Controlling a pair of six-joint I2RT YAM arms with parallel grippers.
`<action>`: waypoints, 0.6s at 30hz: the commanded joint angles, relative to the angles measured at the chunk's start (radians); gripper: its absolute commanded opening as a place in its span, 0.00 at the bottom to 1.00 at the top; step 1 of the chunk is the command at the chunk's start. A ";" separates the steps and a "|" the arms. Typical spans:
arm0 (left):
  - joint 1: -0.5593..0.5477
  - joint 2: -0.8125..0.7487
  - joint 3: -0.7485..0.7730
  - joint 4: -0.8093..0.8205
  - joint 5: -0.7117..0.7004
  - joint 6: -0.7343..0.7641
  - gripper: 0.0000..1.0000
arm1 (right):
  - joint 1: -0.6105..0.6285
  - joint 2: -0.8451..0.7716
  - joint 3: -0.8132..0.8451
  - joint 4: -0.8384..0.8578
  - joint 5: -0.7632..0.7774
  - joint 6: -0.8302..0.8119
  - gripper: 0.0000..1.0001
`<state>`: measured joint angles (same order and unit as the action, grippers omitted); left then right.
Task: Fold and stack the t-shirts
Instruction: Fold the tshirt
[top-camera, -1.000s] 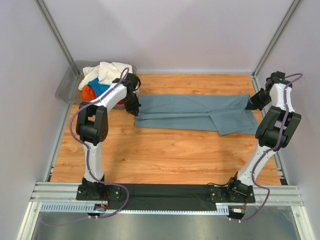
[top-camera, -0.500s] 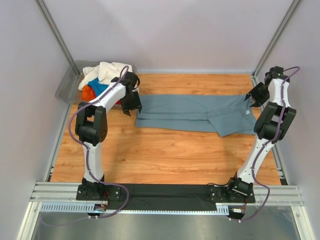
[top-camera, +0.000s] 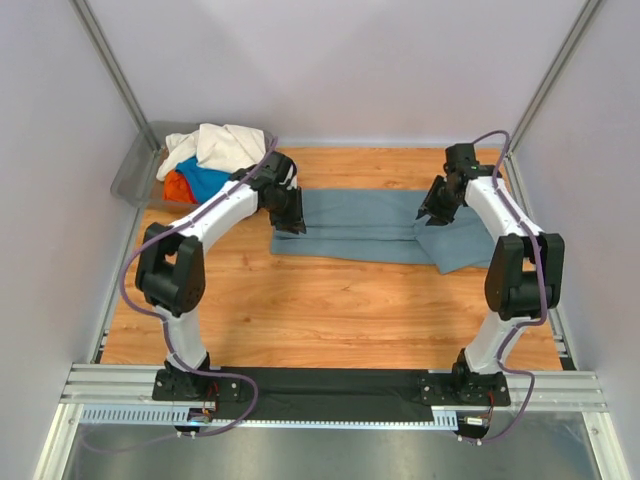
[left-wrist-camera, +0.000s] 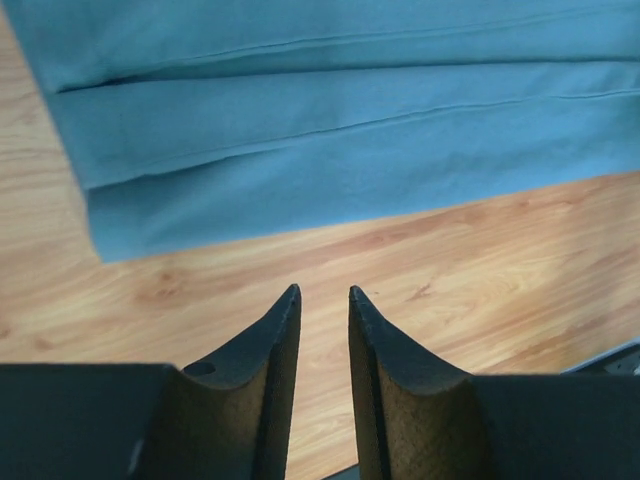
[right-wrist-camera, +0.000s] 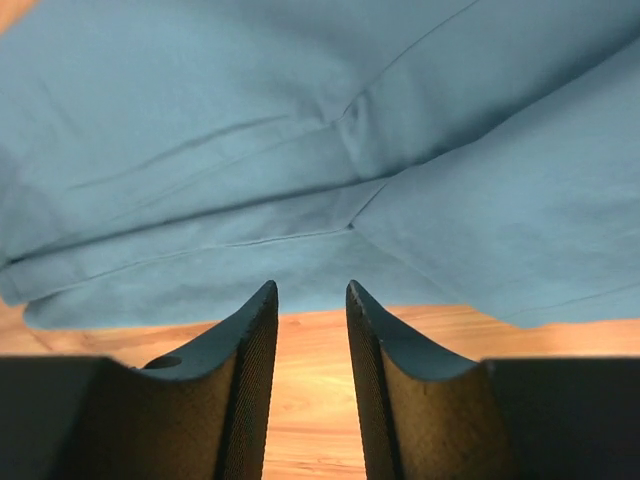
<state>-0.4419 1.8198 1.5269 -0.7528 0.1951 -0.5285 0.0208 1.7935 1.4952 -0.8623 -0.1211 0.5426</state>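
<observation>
Hovering at the left end of the slate grey-blue t-shirt (top-camera: 365, 225), the left gripper (top-camera: 290, 222) is pointing down at the table (top-camera: 300, 310). In the left wrist view its fingers (left-wrist-camera: 275, 350) are standing slightly apart with nothing between them. Their tips are sitting over bare wood just short of the shirt's near edge (left-wrist-camera: 330, 130), and they are not touching the table.

The right gripper (top-camera: 432, 210) is hanging over the right part of the same shirt. In the right wrist view its fingers (right-wrist-camera: 385, 350) are likewise showing a narrow gap and gripping nothing. The tips are lining up with the hem, where several folded layers (right-wrist-camera: 300, 130) are meeting.

The shirt is lying flat as a long strip, running left to right across the far half of the table. Its right end is fanning out toward the near side.

At the far left corner, a grey bin (top-camera: 135, 170) is holding the other shirts in a loose heap. The cream-white shirt (top-camera: 222, 143) is lying on top, and the bright blue shirt (top-camera: 205, 180) and red-orange shirt (top-camera: 176, 186) are showing beneath it.
</observation>
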 joint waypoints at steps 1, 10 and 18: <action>0.006 0.088 0.021 0.075 0.087 0.021 0.33 | 0.043 0.016 -0.038 0.069 0.050 0.042 0.34; 0.008 0.251 0.133 0.024 0.066 0.013 0.27 | 0.177 0.040 -0.102 0.074 0.120 0.056 0.04; 0.012 0.277 0.095 0.017 0.033 0.024 0.22 | 0.183 0.053 -0.164 0.111 0.201 0.065 0.03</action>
<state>-0.4358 2.0853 1.6169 -0.7307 0.2409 -0.5247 0.2081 1.8332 1.3418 -0.8021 0.0204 0.5884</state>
